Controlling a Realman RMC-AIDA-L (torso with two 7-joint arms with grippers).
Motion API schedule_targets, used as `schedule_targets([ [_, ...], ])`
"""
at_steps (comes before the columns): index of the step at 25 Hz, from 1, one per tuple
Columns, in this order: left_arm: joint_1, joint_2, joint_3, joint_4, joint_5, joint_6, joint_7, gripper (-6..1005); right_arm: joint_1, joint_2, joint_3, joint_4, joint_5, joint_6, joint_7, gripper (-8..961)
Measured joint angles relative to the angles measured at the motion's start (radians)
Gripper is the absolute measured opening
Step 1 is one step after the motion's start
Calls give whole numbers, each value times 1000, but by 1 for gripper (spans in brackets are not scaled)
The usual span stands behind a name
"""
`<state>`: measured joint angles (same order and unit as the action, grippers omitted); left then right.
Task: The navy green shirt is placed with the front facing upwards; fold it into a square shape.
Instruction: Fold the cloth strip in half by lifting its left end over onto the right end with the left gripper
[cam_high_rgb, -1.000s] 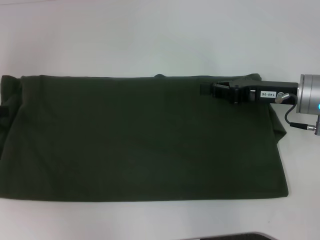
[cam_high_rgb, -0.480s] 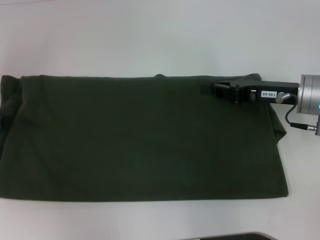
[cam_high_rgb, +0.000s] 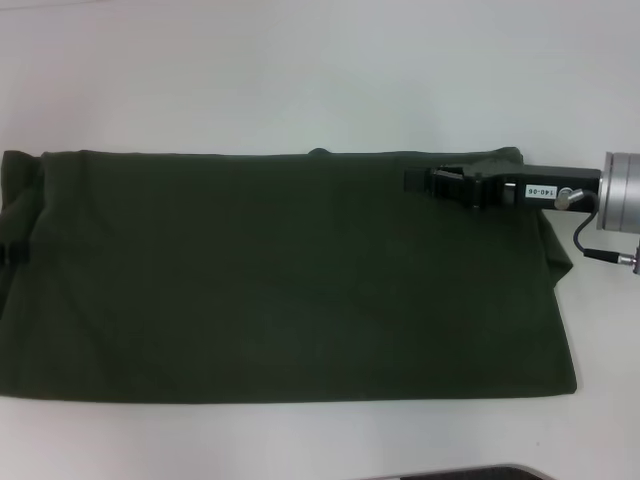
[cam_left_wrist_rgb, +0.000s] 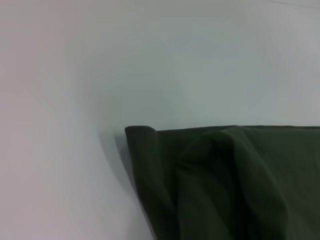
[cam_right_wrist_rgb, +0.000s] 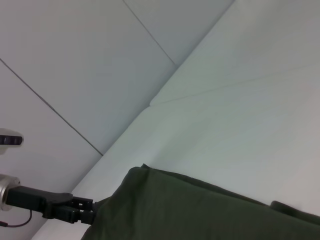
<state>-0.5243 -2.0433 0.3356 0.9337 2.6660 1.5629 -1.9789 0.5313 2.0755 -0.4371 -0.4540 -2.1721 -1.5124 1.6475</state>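
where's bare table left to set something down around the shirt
The white table is bare across the wide strip beyond the navy green shirt's far edge, and in a narrower strip along its near hem. It is crowded at the shirt's far right corner, where the right gripper reaches in. The left gripper sits at the left edge.

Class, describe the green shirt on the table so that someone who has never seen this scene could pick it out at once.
Start from the wide white table that fills the head view. Across its middle lies the navy green shirt, folded into a long flat band, with the right hand over its far right part and the left hand just showing at its left end. It is the only cloth there, dark olive against the pale surface.
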Motion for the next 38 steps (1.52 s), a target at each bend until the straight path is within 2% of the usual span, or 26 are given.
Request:
schedule_targets([
  [17,-12,3,24,-31,2,-11,-1,894,-4,-2,10,-4,2,-6,0,78],
  [25,-17,-1,66,-44,0,-3,-4,893,-4,-2,18,-5,2,-4,-3,77],
  [38,-32,-4,71,-51,-6,13,-1,891,-4,-2,21,-3,2,-5,-4,77],
])
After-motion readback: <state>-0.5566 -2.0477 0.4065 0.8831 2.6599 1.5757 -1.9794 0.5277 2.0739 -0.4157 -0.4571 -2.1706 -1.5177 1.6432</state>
